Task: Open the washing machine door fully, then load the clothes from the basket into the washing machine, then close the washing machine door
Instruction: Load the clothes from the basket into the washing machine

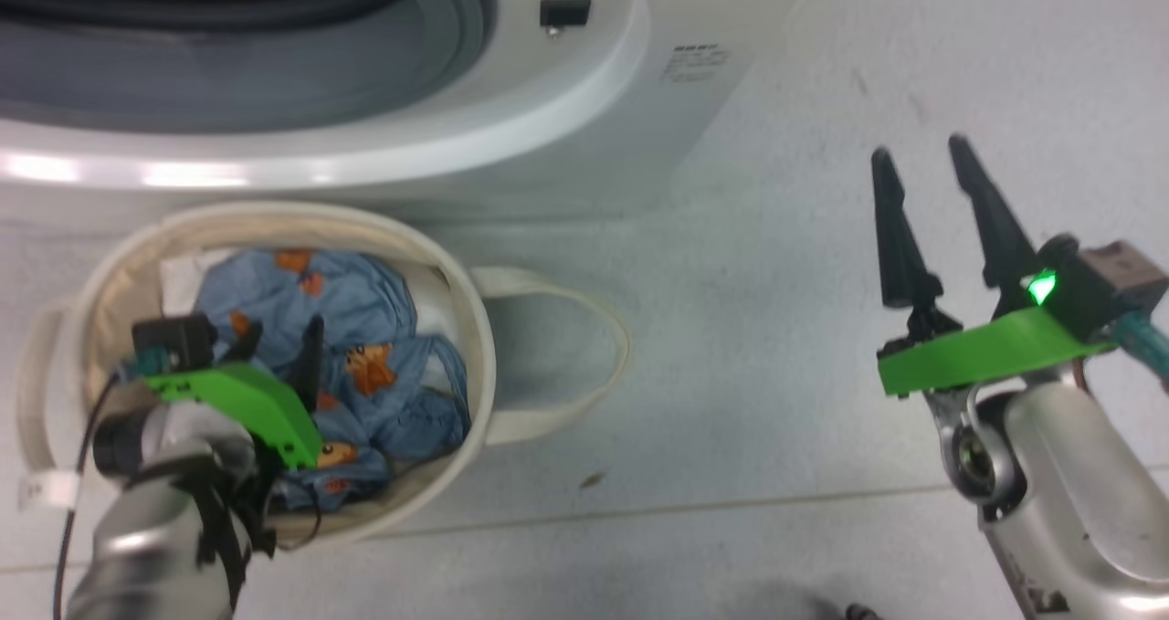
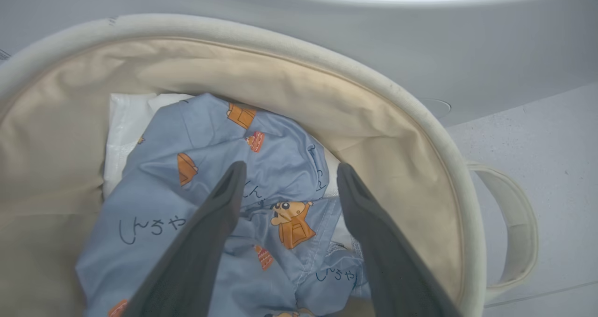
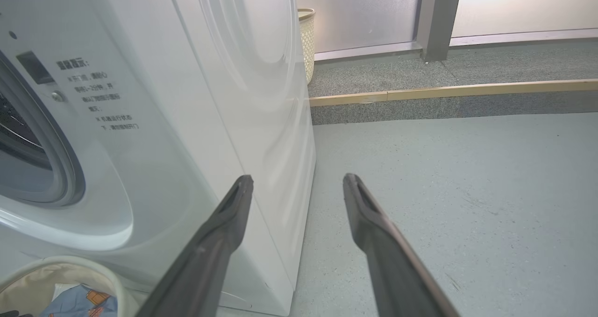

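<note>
The cream basket (image 1: 470,328) (image 2: 434,135) stands on the floor just in front of the white washing machine (image 1: 566,90) (image 3: 187,121), whose grey-ringed round opening (image 1: 228,45) shows at the top of the head view. The washing machine door is out of view. Light blue clothes (image 1: 365,337) (image 2: 196,195) with orange cartoon animals lie crumpled inside the basket. My left gripper (image 1: 281,341) (image 2: 287,172) is open, reaching down into the basket with its fingers just over the clothes and nothing between them. Off to the right, my right gripper (image 1: 918,154) (image 3: 296,181) hangs open over bare floor.
A white cloth pad (image 2: 126,121) lies under the clothes at the basket's back. One strap handle (image 1: 594,328) sticks out to the basket's right. In the right wrist view, a woven bin (image 3: 307,37) stands behind the machine on a raised step (image 3: 444,93).
</note>
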Available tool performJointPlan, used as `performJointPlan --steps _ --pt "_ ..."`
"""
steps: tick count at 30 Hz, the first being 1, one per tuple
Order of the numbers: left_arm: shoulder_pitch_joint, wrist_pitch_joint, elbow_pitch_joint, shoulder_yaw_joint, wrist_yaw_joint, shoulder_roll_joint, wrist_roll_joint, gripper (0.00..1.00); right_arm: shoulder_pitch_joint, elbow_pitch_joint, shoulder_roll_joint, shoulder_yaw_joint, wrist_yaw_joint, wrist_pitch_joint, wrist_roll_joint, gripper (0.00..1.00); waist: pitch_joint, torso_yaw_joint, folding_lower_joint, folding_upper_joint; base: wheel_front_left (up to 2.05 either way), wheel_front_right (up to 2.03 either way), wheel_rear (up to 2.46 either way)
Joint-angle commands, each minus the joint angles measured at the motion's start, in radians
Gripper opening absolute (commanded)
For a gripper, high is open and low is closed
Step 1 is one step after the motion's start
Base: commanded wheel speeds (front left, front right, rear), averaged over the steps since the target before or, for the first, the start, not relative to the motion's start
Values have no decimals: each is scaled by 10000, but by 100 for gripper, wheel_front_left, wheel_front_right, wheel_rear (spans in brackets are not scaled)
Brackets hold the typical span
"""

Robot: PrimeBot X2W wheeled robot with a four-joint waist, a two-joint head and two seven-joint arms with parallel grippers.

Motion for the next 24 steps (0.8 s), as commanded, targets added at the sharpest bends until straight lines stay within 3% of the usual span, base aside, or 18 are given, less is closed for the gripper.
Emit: performJointPlan --steps 1,12,24 --pt "-173 31 -22 217 25 355 -87 100 -17 -403 -85 120 6 28 -90 100 502 -32 -2 0 0 0 0" --pt "-501 1813 244 -1735 75 835 1594 100 -25 -1055 -31 -364 6 226 -461 100 1457 -265 -2 0 0 0 0" --pt "-774 3216 266 -2216 31 1006 1600 100 -67 -1413 190 -527 6 224 -612 100 2331 -445 -2 0 0 0 0"
